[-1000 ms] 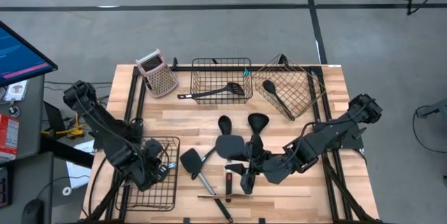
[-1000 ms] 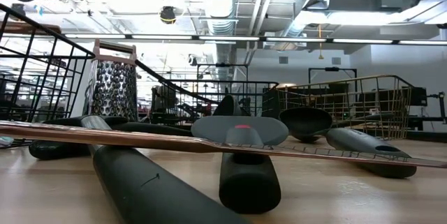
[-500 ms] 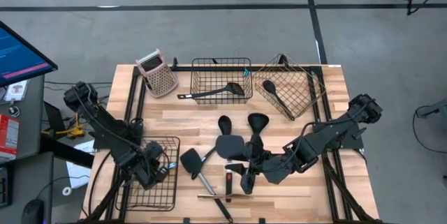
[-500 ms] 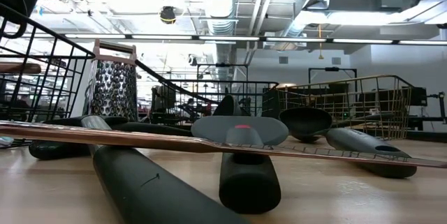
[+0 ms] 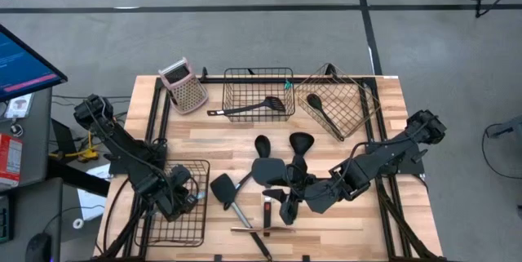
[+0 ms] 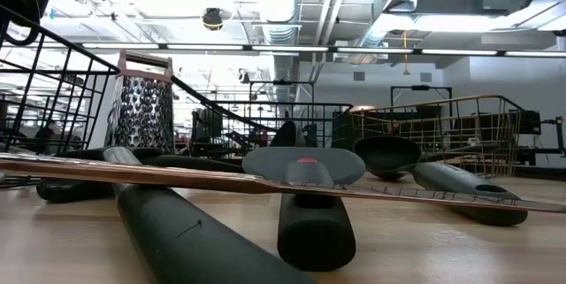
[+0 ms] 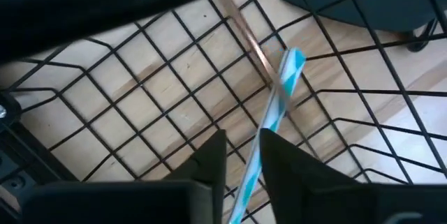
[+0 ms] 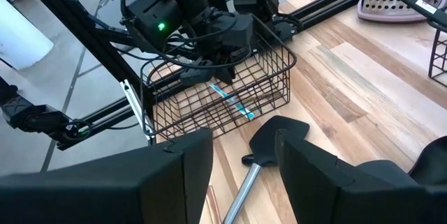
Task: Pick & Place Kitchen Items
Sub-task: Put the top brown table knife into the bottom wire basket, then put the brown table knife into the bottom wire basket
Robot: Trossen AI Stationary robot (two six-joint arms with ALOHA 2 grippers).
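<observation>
Wooden planks of the counter carried three wire baskets and scattered utensils. At the near left corner, the left gripper hung inside the black basket, its jaws slightly apart around a teal-tipped tool, seemingly letting it go; a clean lift out seemed due next. Toward the counter's near middle, the right gripper hovered over crossed black spatulas, jaws parted and empty. Those overlapping handles could hinder its next pick. A grater stood at the far left corner.
</observation>
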